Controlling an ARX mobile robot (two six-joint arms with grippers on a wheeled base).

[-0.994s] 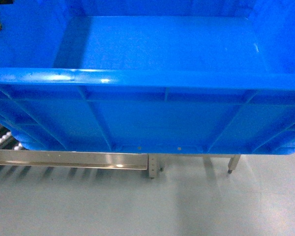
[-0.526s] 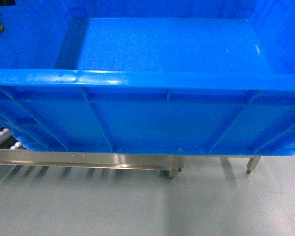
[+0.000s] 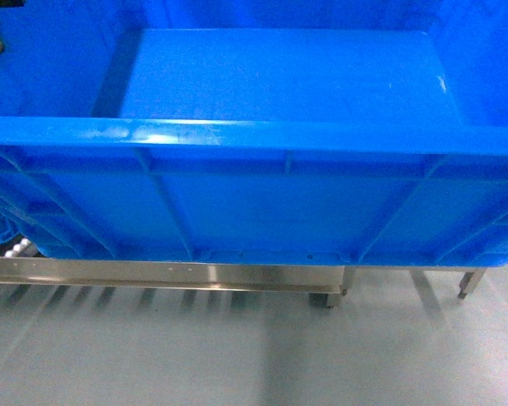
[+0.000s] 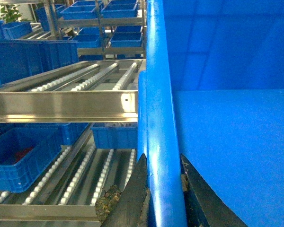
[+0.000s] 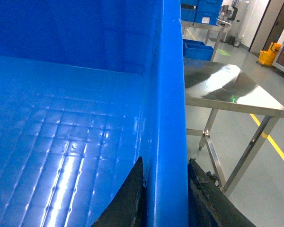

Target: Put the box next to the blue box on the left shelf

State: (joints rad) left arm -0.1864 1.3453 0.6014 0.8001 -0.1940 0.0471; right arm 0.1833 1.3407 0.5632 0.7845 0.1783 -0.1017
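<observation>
A large bright blue rectangular plastic crate with a thick rolled rim and ribbed sides fills almost the whole head view, held up off the pale grey floor. Its smooth flat bottom carries nothing.

The left gripper is clamped on the crate's left rim: one dark finger presses the outer face of the rim and the other sits against the inner wall, with the blue rim rising straight between them. The right gripper grips the opposite rim the same way, one dark finger inside the crate and one outside.

Just outward of the left gripper stands a metal flow rack with a bright steel front rail and parallel grey tracks of small white rollers. The crate's rim reaches to the end of that rail, beside the upper level; whether it touches the rack cannot be told. Further outward on the upper level sits a dark blue crate. On the level below the gripper rest more blue bins, one showing something red inside. Beyond are further shelves stacked with blue trays.

Outward of the right gripper, a stainless steel table stands on slim legs, close beside the crate's rim. A yellow line runs along the floor beyond it.
</observation>
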